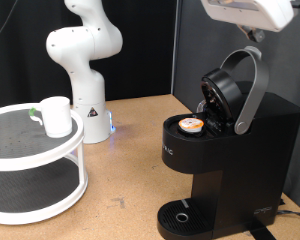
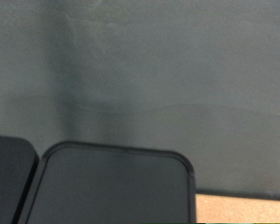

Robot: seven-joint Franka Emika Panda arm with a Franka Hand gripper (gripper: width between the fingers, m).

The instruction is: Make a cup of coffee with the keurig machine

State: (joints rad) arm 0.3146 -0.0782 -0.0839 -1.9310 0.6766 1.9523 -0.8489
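Observation:
The black keurig machine (image 1: 235,140) stands at the exterior view's right with its rounded lid (image 1: 225,95) hinged open and its silver-grey handle (image 1: 252,90) raised. A small white pod with a tan top (image 1: 193,124) sits in the open chamber. The round drip tray (image 1: 182,216) is bare. The white cup (image 1: 56,116) with a green handle stands on the top tier of a white round stand (image 1: 20,150) at the left. My gripper (image 1: 252,30) is at the top right, just above the handle, mostly cut off by the frame edge. The wrist view shows no fingers, only dark rounded shapes (image 2: 112,187).
The white arm's base (image 1: 85,70) stands at the back, between the stand and the machine. The stand has a lower tier (image 1: 30,195). Brown tabletop (image 1: 120,170) lies between stand and machine. A grey backdrop (image 2: 140,75) fills the wrist view.

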